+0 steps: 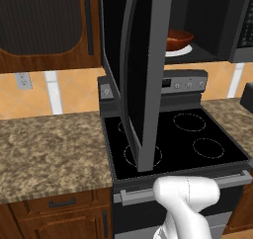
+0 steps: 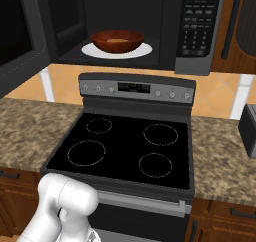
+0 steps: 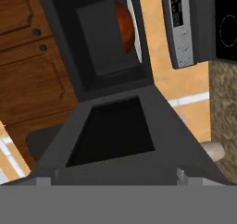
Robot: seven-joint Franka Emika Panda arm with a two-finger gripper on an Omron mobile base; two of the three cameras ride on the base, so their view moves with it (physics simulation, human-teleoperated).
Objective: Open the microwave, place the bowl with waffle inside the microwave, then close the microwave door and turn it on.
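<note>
The gripper's fingers are in sight and wide apart, so I can tell from the pictures that the jaws stand open. From the hand camera, the swung-out microwave door (image 3: pixel 115 135) lies just ahead. The right base view shows the bowl (image 2: pixel 117 40) on the turntable (image 2: pixel 145 50) inside the microwave (image 2: pixel 195 31).

A black glass-top stove (image 2: pixel 125 148) is sitting between two speckled granite counters (image 1: pixel 49 149), and wooden cabinets (image 1: pixel 47 28) are hanging above the left one.
</note>
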